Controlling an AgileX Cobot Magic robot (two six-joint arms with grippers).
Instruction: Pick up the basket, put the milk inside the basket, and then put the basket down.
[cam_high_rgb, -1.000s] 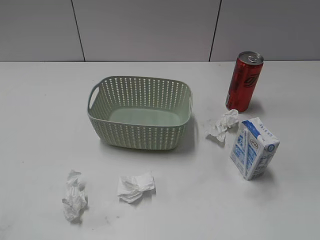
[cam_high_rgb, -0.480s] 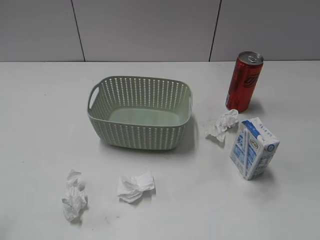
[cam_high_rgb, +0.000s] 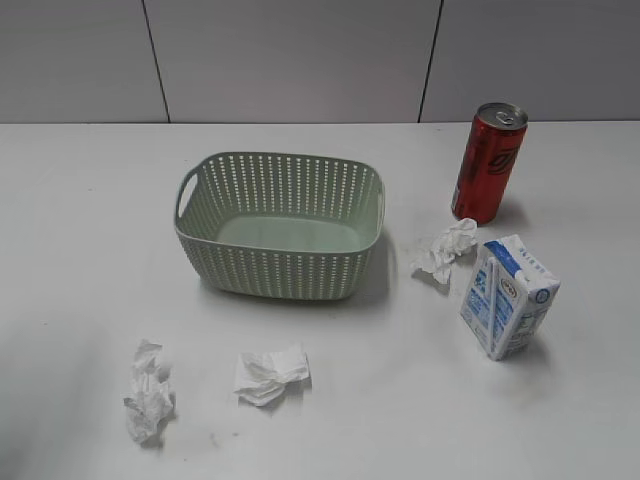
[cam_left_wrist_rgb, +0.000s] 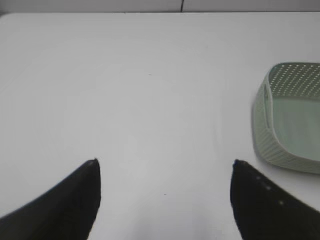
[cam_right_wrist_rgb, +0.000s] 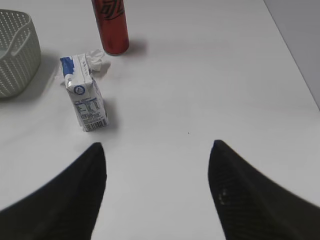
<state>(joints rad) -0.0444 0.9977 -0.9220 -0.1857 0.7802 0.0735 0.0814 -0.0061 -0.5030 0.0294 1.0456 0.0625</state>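
- The left gripper (cam_left_wrist_rgb: 165, 165) is hanging over bare table (cam_left_wrist_rgb: 150, 90) with its jaws spread wide and nothing between them.
- From those jaws the basket (cam_left_wrist_rgb: 290, 125) is lying off to the right and a little ahead, well apart; only its near end is showing at the edge of the left wrist view.
- The basket (cam_high_rgb: 281, 224) is sitting upright and empty on the table, its long axis running left to right in the exterior view, with a cut-out handle (cam_high_rgb: 187, 192) facing the left arm's side.
- The right gripper (cam_right_wrist_rgb: 157, 147) is likewise released and holding nothing.
- The milk (cam_right_wrist_rgb: 83, 100) is standing ahead and to the left of those jaws, apart from them, with the red can (cam_right_wrist_rgb: 110, 25) beyond it.
- Judging from this, the left arm is nearer the basket and the right arm nearer the milk (cam_high_rgb: 507, 297).
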